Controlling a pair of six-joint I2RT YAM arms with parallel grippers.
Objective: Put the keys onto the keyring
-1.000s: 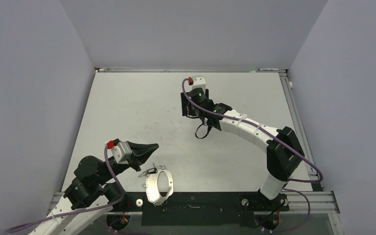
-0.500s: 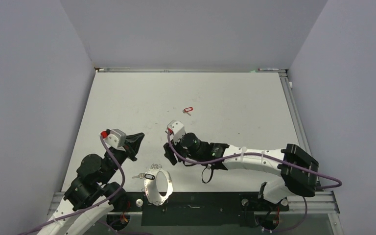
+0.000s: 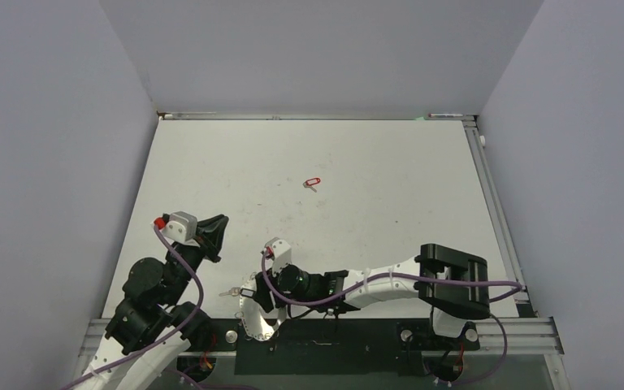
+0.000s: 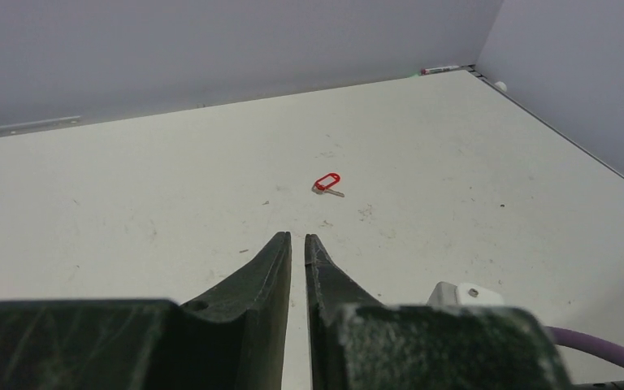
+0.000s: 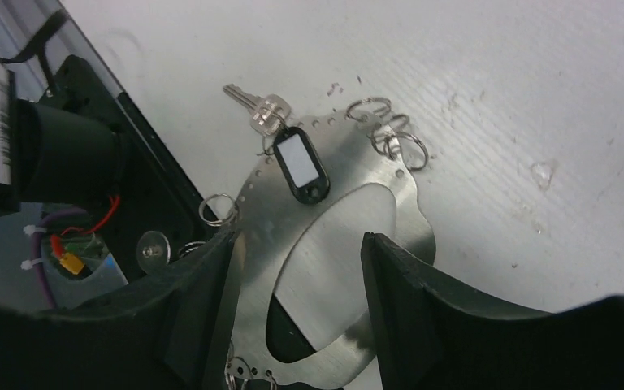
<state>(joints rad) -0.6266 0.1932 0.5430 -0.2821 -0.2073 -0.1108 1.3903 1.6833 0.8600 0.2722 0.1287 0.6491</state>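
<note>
The keyring, a flat pale metal hoop with wire loops on its rim, lies at the table's near edge. A silver key with a black-framed white tag lies on the hoop's rim; its blade also shows in the top view. My right gripper is open just above the hoop, its fingers straddling the hoop's inner opening, and holds nothing. The red-tagged key lies alone far out on the table. My left gripper is shut and empty, left of the hoop.
The black base rail and the left arm's base with its wiring lie right beside the hoop at the near edge. Grey walls enclose the table on three sides.
My right arm has swung from the far middle of the table back to the near edge, over the keyring. The red-tagged key is uncovered where that gripper was. My left gripper has drawn back to the left.
</note>
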